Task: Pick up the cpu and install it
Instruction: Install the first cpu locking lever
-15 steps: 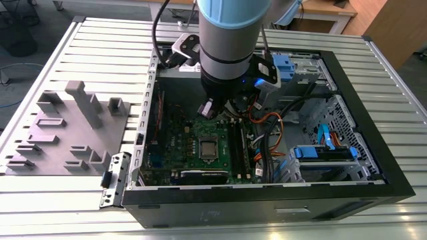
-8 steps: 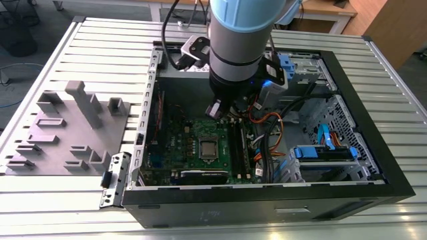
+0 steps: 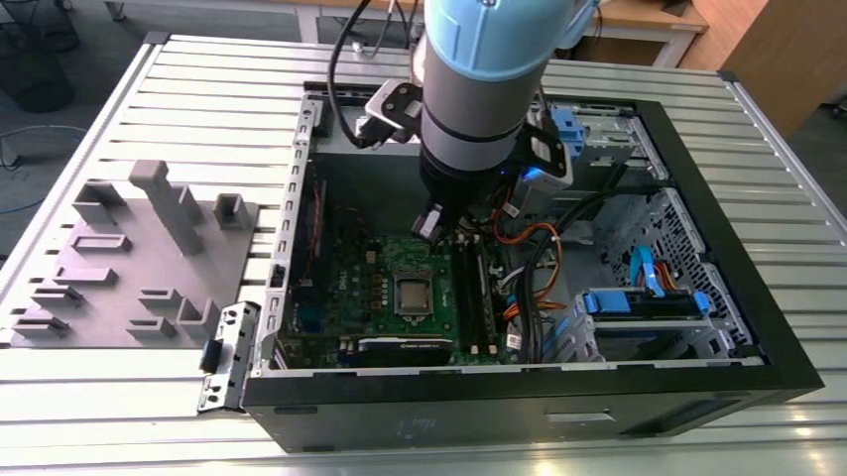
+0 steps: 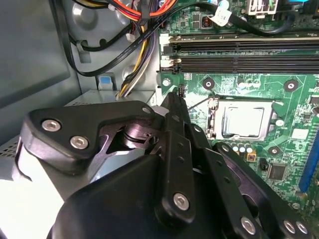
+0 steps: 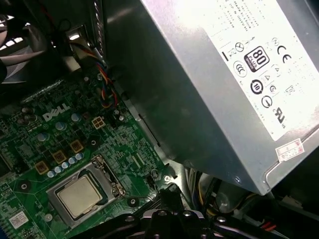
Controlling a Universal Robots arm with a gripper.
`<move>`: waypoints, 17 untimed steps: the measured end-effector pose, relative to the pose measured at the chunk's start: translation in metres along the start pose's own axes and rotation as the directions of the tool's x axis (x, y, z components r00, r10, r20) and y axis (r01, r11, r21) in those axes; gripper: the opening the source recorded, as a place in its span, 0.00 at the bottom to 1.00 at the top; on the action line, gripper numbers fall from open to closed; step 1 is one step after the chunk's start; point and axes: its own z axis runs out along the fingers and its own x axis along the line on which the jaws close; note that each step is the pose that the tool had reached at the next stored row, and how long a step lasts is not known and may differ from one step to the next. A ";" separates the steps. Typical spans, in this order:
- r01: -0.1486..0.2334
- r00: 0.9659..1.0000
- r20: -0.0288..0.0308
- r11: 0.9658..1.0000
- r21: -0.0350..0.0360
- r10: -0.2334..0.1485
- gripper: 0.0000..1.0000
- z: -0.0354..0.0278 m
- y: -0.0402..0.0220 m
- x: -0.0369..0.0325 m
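Robot arm (image 3: 483,84): pale blue cap above a grey cylindrical body ringed by a black band; black cable alongside. Gripper (image 4: 178,94): matte black linked fingers fastened with silver screws.

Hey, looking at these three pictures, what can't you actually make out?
- Pincer: in the second wrist view its own dark linkage covers the tips; it is shut, though.
- CPU: too small in the exterior view to tell whether it is latched.
- Motherboard: its far part is hidden behind the arm in the exterior view.
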 end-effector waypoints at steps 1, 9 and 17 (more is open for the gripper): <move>0.000 1.000 0.000 1.000 0.000 0.000 0.11 0.0001 0.0000 0.0000; -0.001 1.000 -0.002 1.000 -0.001 0.001 0.11 0.0052 -0.0004 0.0012; -0.003 1.000 -0.023 1.000 -0.004 0.003 0.11 0.0050 -0.0015 0.0027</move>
